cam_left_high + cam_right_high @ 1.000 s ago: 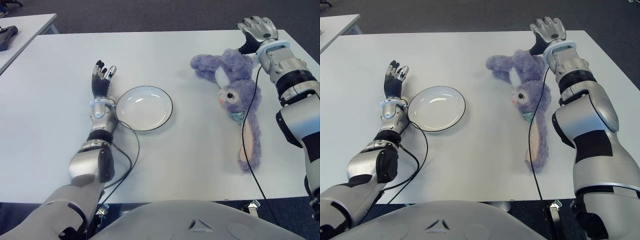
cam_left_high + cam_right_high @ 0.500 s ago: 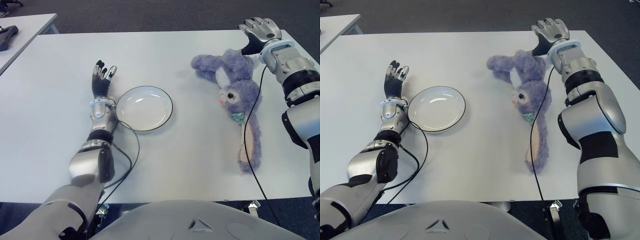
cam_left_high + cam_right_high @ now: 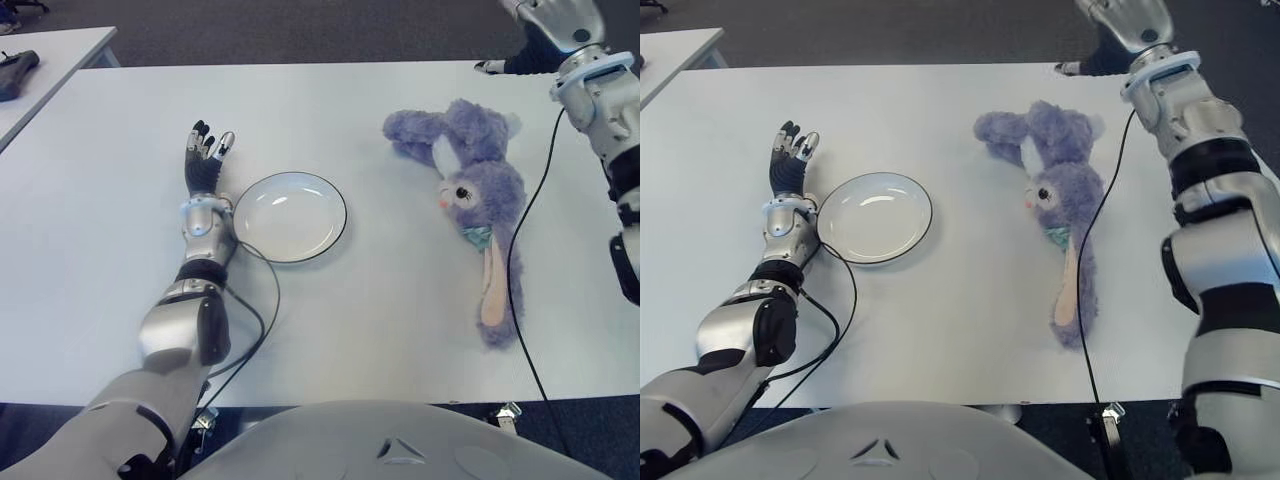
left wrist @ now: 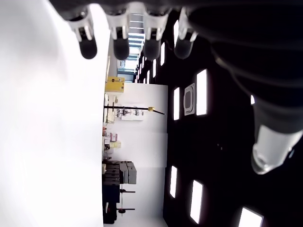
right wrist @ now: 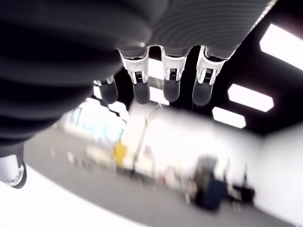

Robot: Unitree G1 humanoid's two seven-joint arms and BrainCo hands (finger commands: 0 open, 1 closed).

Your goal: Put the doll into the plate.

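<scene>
Two hands, neither holding anything. The doll (image 3: 468, 190), a purple plush rabbit, lies on its side on the white counter (image 3: 380, 300), well apart from the plate (image 3: 290, 216) at the plate's 3 o'clock; its long ears trail toward 6 o'clock, and a black cable crosses the counter just beside them. The plate holds nothing. The left hand (image 3: 204, 158) shows just beside the plate at its 9 o'clock, fingers straight and spread, pointing toward 12 o'clock; its wrist view shows only empty fingertips (image 4: 120, 47). The right hand (image 3: 555, 25) is at the far edge of the counter, at the doll's 1 o'clock, partly cut off by the frame; its wrist view shows extended, unloaded fingers (image 5: 171, 90) against the room ceiling. Change over the last second: the right hand, previously touching or just behind the doll's far end, has drawn up and away toward 1 o'clock, while doll, plate and left hand have not shifted. Interpretation: no grasp has been secured, so the transfer is not begun; the right hand would probably need to come back down onto the doll before carrying it toward 9 o'clock to the plate.
</scene>
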